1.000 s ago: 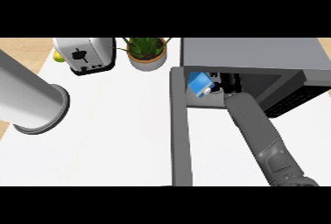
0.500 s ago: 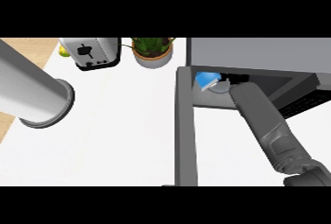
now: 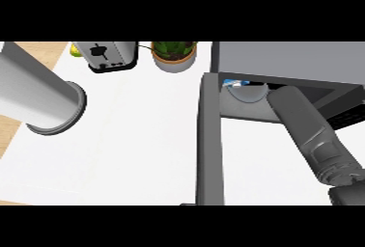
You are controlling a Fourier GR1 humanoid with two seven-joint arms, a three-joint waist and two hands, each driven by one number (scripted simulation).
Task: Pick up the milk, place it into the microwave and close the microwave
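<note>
**A:** Where is the milk?

**B:** Only a sliver shows. The small blue-and-white milk carton [image 3: 230, 82] sits inside the boxy dark grey microwave [image 3: 285, 58], peeping out under its front lip. Beside it is a pale rounded shape I cannot make out.

**A:** And the right hand?

**B:** It is hidden in the cavity. The smooth grey right forearm [image 3: 306, 125] runs in under the lip just right of the carton. I cannot tell whether the right hand is clamped on the carton or apart from it. The left hand is cut off too. A thick grey cylinder stands on the plain white bench [image 3: 135, 154].

**A:** The door?

**B:** The flat dark grey microwave door [image 3: 208, 144] stands open, seen edge-on, left of the cavity.

**A:** What has changed?

**B:** A second ago far more of the carton's blue face showed. Now the lip covers most of it.
</note>
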